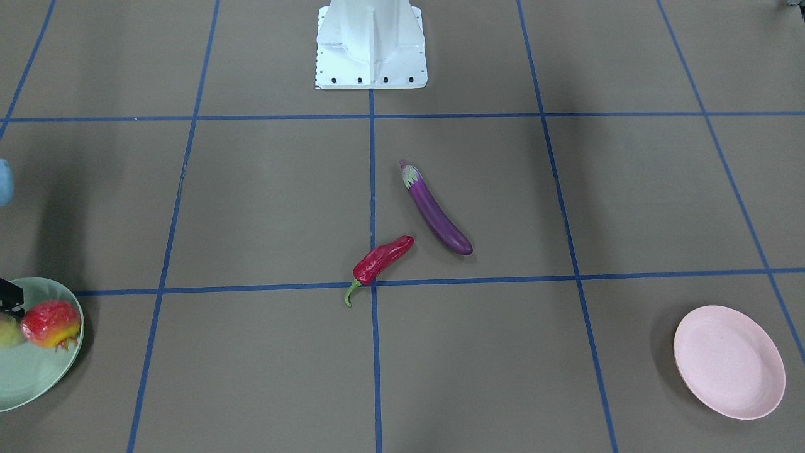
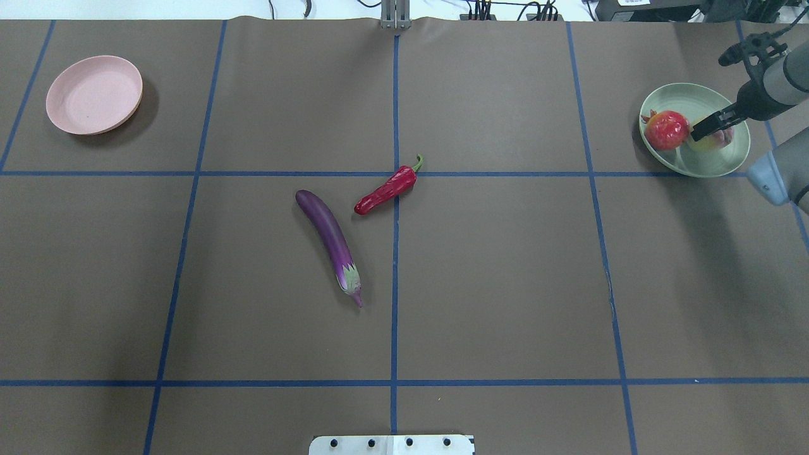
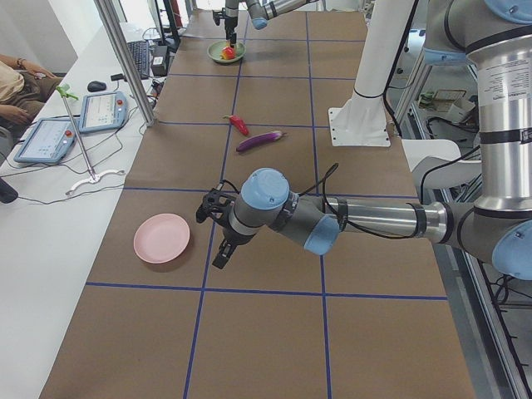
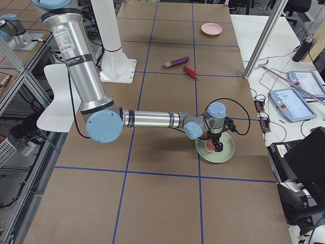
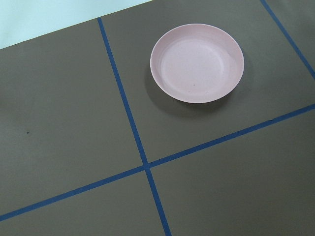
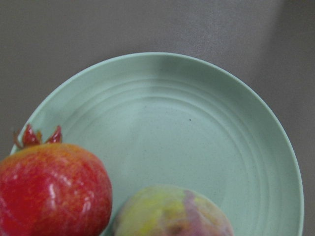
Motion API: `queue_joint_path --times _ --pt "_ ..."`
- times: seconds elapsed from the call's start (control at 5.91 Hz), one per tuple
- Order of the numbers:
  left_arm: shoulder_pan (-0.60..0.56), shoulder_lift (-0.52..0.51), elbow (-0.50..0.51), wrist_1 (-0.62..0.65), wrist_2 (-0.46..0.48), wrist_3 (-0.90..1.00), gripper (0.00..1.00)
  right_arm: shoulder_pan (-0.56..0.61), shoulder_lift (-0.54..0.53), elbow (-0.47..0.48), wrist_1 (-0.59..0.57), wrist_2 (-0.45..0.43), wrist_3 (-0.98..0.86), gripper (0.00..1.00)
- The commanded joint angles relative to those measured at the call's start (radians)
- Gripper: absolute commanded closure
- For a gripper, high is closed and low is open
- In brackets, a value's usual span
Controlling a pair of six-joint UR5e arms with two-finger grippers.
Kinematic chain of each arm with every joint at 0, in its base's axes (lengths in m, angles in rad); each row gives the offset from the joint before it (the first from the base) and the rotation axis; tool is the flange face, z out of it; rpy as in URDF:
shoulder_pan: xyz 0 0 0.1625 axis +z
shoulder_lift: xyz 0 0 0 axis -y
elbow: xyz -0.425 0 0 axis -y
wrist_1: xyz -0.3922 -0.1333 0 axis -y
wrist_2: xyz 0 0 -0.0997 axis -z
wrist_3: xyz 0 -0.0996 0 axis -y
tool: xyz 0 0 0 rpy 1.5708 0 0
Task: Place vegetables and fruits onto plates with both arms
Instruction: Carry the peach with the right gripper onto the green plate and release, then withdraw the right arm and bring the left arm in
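Round glossy red-orange pomegranate [image 2: 665,129] and blushed yellow-green peach [image 2: 711,145] sat side by side on matte pale green plate [image 2: 727,165]. Black right gripper [image 2: 698,133] partly hid peach; jaws perhaps around it, could not tell. Long shiny purple eggplant [image 2: 328,234] and red chili pepper [image 2: 385,191] lay near each other on brown tabletop [image 2: 505,284]. Near shallow pink plate [image 3: 162,238], left gripper [image 3: 223,254] hovered; jaws' state unclear.

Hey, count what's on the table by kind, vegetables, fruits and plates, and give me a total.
Vegetables: 2, the eggplant and the chili pepper
Fruits: 2, the pomegranate and the peach
Plates: 2, the green plate and the pink plate
Total: 6
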Motion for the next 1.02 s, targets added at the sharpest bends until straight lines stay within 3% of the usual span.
queue_joint_path --times 0.0,0.17,0.34,0.51,0.68,0.85 --pt "0.003 -0.002 -0.003 -0.001 -0.002 0.0 0.0 0.173 -0.032 0.063 -0.04 0.13 0.03 0.01" --pt "0.015 -0.005 0.0 0.001 -0.056 -0.002 0.0 0.239 -0.031 0.095 -0.188 0.178 -0.103 0.01" --pt "0.016 0.001 -0.002 -0.004 -0.122 0.0 0.0 0.307 -0.025 0.176 -0.415 0.194 -0.223 0.0" --pt "0.018 0.0 0.005 -0.007 -0.126 -0.002 0.0 0.356 -0.012 0.297 -0.715 0.203 -0.233 0.0" --pt "0.018 0.001 0.026 -0.007 -0.171 -0.008 0.0 0.379 -0.062 0.409 -0.847 0.19 -0.236 0.0" --pt "0.018 0.0 0.011 -0.015 -0.184 -0.05 0.0 0.374 -0.203 0.478 -0.787 0.126 -0.236 0.0"
